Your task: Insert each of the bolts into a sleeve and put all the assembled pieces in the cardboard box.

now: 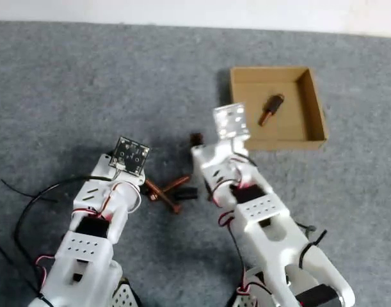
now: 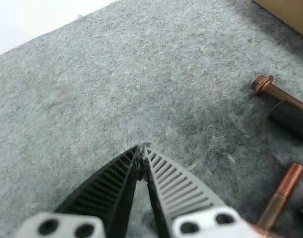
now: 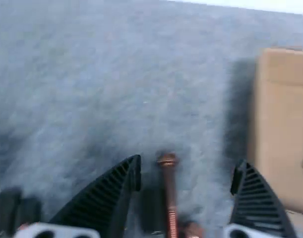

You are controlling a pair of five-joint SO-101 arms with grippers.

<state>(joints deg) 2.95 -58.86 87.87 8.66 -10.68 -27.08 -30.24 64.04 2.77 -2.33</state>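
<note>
- one bolt (image 3: 167, 191) is framed inside the right hand (image 3: 188, 163), spread apart, its shaft lying along the reach, head outward.
- left hand (image 2: 143, 148) is seen pinched together, empty.

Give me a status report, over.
Left gripper shut, empty. Right gripper open, bolt between its jaws. One assembled piece in cardboard box. Bolts loose between arms, nothing blocking.
</note>
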